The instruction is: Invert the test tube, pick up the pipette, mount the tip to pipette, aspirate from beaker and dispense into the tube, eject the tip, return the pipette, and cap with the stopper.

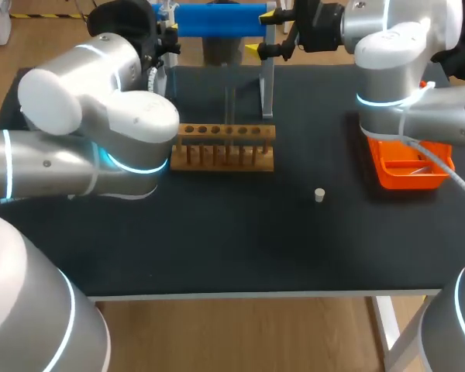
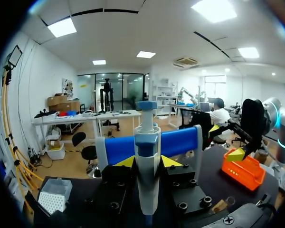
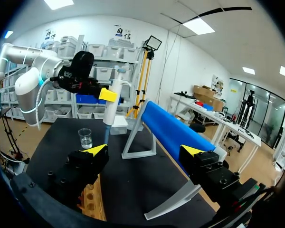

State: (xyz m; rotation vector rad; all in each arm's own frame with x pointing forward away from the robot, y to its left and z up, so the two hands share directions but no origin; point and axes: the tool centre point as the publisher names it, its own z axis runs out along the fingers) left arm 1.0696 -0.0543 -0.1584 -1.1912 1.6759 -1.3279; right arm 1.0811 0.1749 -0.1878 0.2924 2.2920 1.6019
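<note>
Where the head view looks down, the left arm [image 1: 101, 116] bends in from the left, elbow high over the table [image 1: 217, 248], wrist at the far edge. The right arm [image 1: 395, 54] reaches along the far edge, with the right gripper [image 1: 261, 32] by the blue bar [image 1: 221, 19], jaws wide. The wooden rack [image 1: 225, 146] sits mid-table and the orange tray [image 1: 407, 167] is near the right edge. The stopper [image 1: 319, 194] stands alone, well apart from both. In the left wrist view, the left gripper [image 2: 148, 161] clamps the pipette [image 2: 147, 142], long axis upright, plunger up. In the right wrist view, its own fingers [image 3: 96, 151] are spread with nothing between them; ahead, the pipette hangs tip-down just beside the beaker [image 3: 85, 137].
</note>
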